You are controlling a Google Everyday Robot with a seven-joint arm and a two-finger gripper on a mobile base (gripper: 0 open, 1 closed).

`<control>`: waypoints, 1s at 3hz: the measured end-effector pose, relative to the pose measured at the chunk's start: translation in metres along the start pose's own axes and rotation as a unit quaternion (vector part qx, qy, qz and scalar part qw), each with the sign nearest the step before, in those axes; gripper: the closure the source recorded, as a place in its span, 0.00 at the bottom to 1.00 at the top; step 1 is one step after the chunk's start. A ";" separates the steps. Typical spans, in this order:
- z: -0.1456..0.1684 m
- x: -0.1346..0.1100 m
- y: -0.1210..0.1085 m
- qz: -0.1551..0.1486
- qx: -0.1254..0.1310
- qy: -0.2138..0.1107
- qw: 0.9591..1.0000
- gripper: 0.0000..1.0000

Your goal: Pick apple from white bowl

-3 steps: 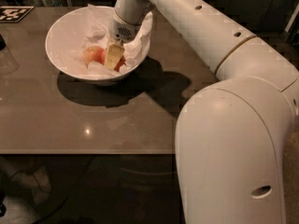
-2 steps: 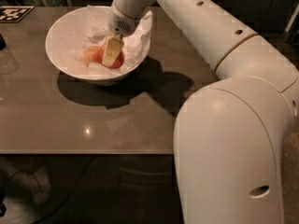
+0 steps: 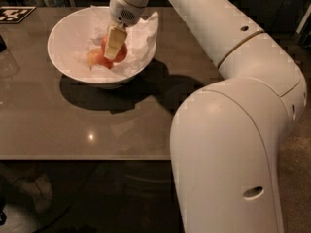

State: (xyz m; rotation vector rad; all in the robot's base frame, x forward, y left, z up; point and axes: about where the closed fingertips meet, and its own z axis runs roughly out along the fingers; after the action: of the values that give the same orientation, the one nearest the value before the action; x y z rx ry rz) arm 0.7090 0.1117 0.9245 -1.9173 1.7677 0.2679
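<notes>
- gripper [image 3: 114, 50] sits upper left of the frame, reaching down into the white bowl [image 3: 63, 37] from the arm [image 3: 233, 38], which crosses in from the right.
- the apple [image 3: 123, 52], the deeper red one, is in the middle of the bowl, directly at the gripper tip.
- near finger [image 3: 114, 40]: cream pad lying flat across the apple's front, slanting down and left; red skin shows on both sides of it.
- far finger hidden behind the fruit; the jaws read as pinched onto the apple, not spread.
- paler apple [image 3: 96, 58] lies just lower left of the held one, touching or nearly so; cannot tell which.
- the apple looks slightly higher than the paler one; whether it still rests on the lining is not clear.
- crumpled paper [image 3: 145, 32] lines the bowl, rising over the rim on the right and rear, close beside the wrist.
- bowl interior left of the gripper is bare white wall; room there, and straight up.
- bowl stands on the grey table [image 3: 97, 130], toward its far left part; front table edge runs across the lower middle of the frame, well apart from the bowl.
- black-and-white marker tag [image 3: 12, 14] on the table at the far upper left, apart from the bowl.
- arm's large lower link fills the lower right of the frame.
</notes>
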 end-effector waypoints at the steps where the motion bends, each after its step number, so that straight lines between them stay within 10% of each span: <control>1: -0.015 -0.006 -0.003 -0.004 0.004 -0.002 1.000 1.00; 3: -0.043 -0.013 -0.002 -0.005 -0.001 0.015 1.000 1.00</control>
State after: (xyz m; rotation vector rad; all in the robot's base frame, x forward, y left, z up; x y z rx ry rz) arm 0.7012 0.1023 0.9678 -1.9397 1.7772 0.2389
